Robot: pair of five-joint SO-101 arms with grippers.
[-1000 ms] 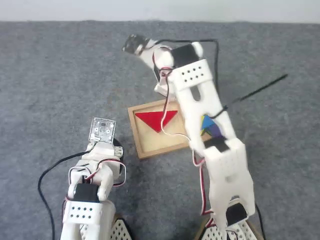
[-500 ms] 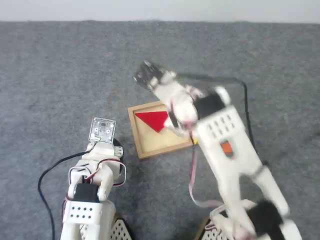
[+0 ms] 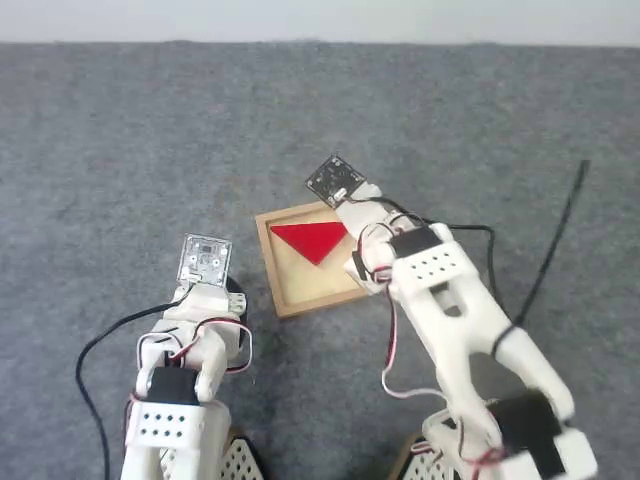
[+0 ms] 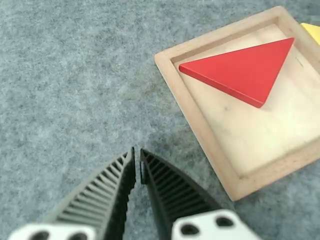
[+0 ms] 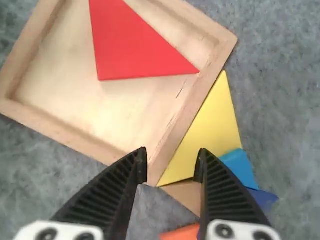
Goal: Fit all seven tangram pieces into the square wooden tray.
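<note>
Plainly, triangle (image 3: 313, 238) points toward tray (image 3: 268, 262) centre.

Two white arms, one gripper closed and one parted.

The white plastic left arm (image 3: 190, 370) rises from the lower left of the high view, folded short, its wrist camera board (image 3: 204, 260) left of centre. The left gripper (image 4: 136, 152) points downward, its black ribbed fingers (image 4: 165, 187) pressed together with only a hairline slit between the tips, holding nothing. The white plastic right arm (image 3: 455, 320) stretches from the lower right corner diagonally toward the centre of the high view, red and white wires looping beside it. The right gripper (image 5: 172, 154) aims down with its black ribbed fingers (image 5: 117, 182) spread apart, nothing clasped.
</note>
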